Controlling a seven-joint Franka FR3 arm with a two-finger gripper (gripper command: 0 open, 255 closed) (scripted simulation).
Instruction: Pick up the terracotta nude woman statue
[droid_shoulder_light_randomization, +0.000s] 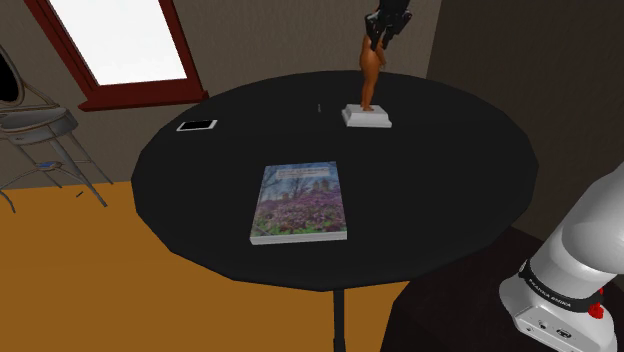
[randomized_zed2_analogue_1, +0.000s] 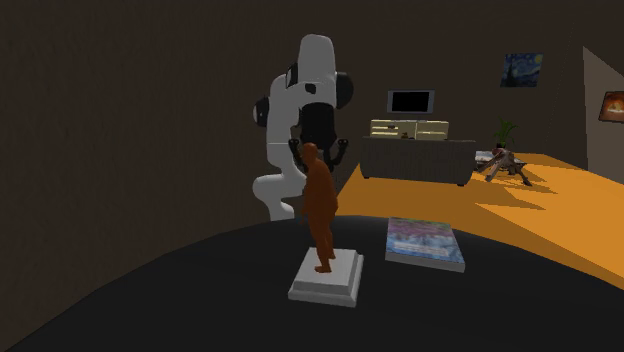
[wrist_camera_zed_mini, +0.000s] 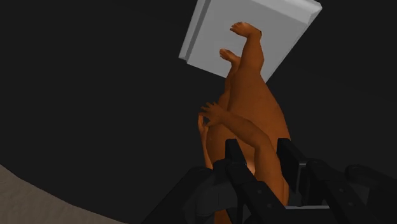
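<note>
Well, the orange-brown statue (randomized_zed2_analogue_1: 320, 210) of a nude woman stands upright on its pale square base (droid_shoulder_light_randomization: 366, 117), and the base sits flat on the round black table (droid_shoulder_light_randomization: 200, 190), close to the table's far edge in the shoulder view. The black gripper (wrist_camera_zed_mini: 261, 149) comes down over the figure's upper body with one finger on either side of the torso. From the wrist view, the fingers appear to be pressed closed against it. A book (droid_shoulder_light_randomization: 300, 203) with a flowery cover lies flat nearer the table's middle, well apart from the statue. A phone (droid_shoulder_light_randomization: 197, 126) lies by the edge at the shoulder view's left.
</note>
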